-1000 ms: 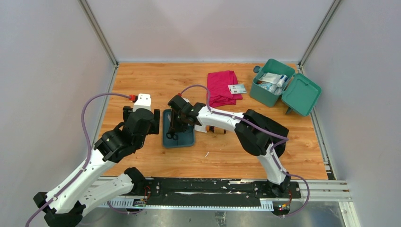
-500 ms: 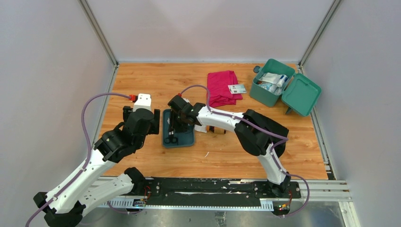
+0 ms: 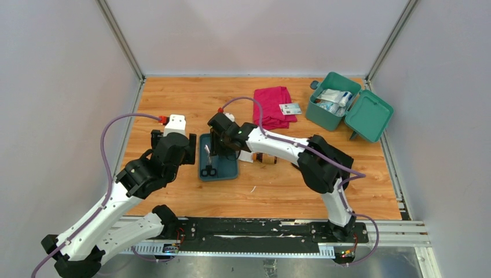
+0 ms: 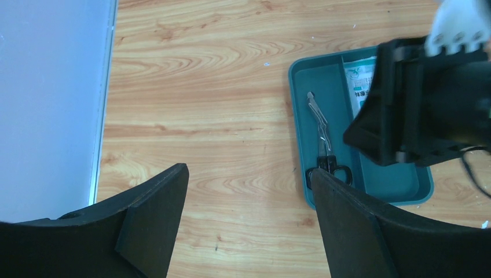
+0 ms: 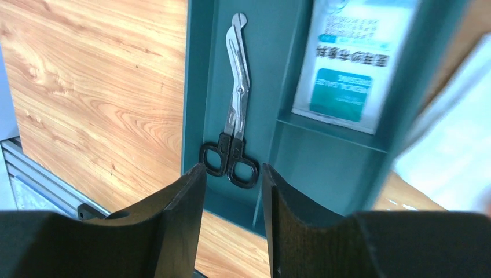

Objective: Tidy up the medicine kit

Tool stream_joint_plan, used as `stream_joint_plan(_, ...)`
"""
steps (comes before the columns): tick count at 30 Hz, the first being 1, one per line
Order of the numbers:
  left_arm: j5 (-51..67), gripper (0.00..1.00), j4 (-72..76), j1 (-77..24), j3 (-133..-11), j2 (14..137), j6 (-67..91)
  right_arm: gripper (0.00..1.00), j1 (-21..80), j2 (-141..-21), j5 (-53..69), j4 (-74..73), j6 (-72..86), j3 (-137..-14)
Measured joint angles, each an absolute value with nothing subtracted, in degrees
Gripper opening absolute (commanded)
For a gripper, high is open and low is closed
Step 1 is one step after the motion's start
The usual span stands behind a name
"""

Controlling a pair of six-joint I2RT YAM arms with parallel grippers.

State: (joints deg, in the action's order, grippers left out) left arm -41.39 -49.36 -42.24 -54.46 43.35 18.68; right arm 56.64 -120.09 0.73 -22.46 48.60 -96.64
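Note:
A teal tray [image 3: 219, 176] lies on the wooden table, left of centre. Black-handled scissors [image 3: 208, 162] lie flat in its narrow left compartment, also in the left wrist view [image 4: 322, 145] and the right wrist view [image 5: 236, 104]. A white and teal packet [image 5: 341, 63] lies in the tray's right compartment. My right gripper [image 3: 223, 152] hovers over the tray, open and empty, with its fingertips above the scissor handles [image 5: 231, 171]. My left gripper [image 4: 249, 174] is wide open and empty over bare wood, just left of the tray.
An open green medicine box [image 3: 331, 107] with several items inside stands at the far right, its lid [image 3: 369, 114] folded out. A red cloth [image 3: 272, 104] and a small card [image 3: 290, 109] lie at the back. A brown bottle [image 3: 266, 157] lies right of the tray.
My right gripper has drawn back and up from the tray, and the scissors now lie uncovered in the left compartment. The left arm has not moved.

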Motion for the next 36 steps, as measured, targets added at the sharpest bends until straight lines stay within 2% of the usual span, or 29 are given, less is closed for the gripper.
stream_joint_plan(8,-41.3,0.83,-49.3,-42.2,-54.5,43.7,18.7,0.49,55.3,-104.7,-9.9,-24.6,41.5,-88.9)
stream_joint_plan(15,-41.1,0.83,-49.4,-42.2,-54.5,44.2,18.7,0.56,46.7,-98.5,-15.7,-28.8,36.6,-82.0)
stream_joint_plan(21,-40.7,0.84,-49.4,-42.2,-54.5,44.8,18.7,0.69,38.1,-98.4,-19.4,-32.4,27.4,-81.4)
stream_joint_plan(29,-38.8,0.81,-49.2,-42.2,-54.6,46.6,19.2,0.74,28.9,-104.3,-25.6,-31.2,9.4,-87.8)
stream_joint_plan(33,-36.2,0.80,-47.7,-42.2,-54.8,49.6,20.2,0.73,24.8,-107.7,-22.4,-26.3,0.6,-88.5)
stream_joint_plan(36,-35.2,0.81,-46.7,-42.2,-54.8,51.2,20.2,0.67,22.3,-108.1,-17.9,-21.1,-5.8,-87.8)
